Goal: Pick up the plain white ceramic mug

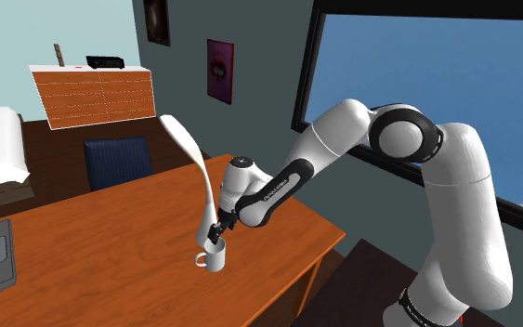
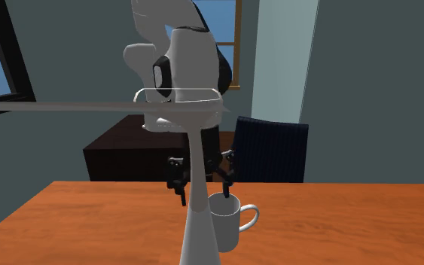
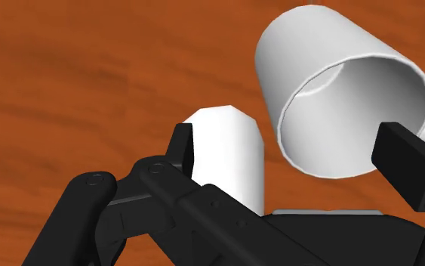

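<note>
The gripper [image 1: 218, 232] hangs just above the mug [image 1: 215, 258], its fingers spread apart and clasping nothing. The white mug stands upright on the desk [image 1: 111, 243], right beneath the gripper and off toward one finger rather than centred between the two.

In the wrist view the mug [image 3: 331, 83] turns its open mouth to the gripper [image 3: 292, 151]. One finger [image 3: 405, 162] covers a piece of the rim, and whether it touches the rim cannot be told. The mug's handle is cut off by the picture's edge. Between the fingers sits a blunt white shape [image 3: 226, 147] with its lower part hidden behind the gripper's linkage. What it is cannot be made out.

In the second exterior view a white stem [image 2: 199, 218] rises in front of the gripper [image 2: 202, 194]. It hides the gripper's middle and one side of the mug [image 2: 229, 222], and the fingertips show to either side of it. In the shoulder view the stem [image 1: 202, 172] curves down close beside the gripper, whose dark tips blur against the mug's rim.
</note>
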`<state>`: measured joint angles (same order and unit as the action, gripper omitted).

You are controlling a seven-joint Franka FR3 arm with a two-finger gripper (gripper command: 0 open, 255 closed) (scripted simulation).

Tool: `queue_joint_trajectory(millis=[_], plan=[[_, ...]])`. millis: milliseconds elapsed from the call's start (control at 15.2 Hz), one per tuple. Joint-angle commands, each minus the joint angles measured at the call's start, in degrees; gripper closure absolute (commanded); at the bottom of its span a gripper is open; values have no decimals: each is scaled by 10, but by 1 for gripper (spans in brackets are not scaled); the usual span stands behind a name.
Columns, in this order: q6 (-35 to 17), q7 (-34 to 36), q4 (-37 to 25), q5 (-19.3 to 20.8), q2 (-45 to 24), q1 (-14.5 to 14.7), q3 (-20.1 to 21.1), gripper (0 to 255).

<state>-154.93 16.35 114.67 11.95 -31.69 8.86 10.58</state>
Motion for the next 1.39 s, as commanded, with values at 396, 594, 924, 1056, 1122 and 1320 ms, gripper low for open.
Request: queue_joint_trajectory(millis=[396, 594, 924, 1056, 1122, 1320], plan=[[-39, 15, -28, 17, -63, 18, -19, 0], [-42, 16, -28, 18, -67, 19, -20, 255], [-43, 16, -27, 18, -67, 19, -20, 255], [-43, 16, -27, 18, -67, 19, -20, 255], [-43, 16, -27, 18, -67, 19, -20, 255], [-33, 13, -24, 15, -54, 16, -16, 255]])
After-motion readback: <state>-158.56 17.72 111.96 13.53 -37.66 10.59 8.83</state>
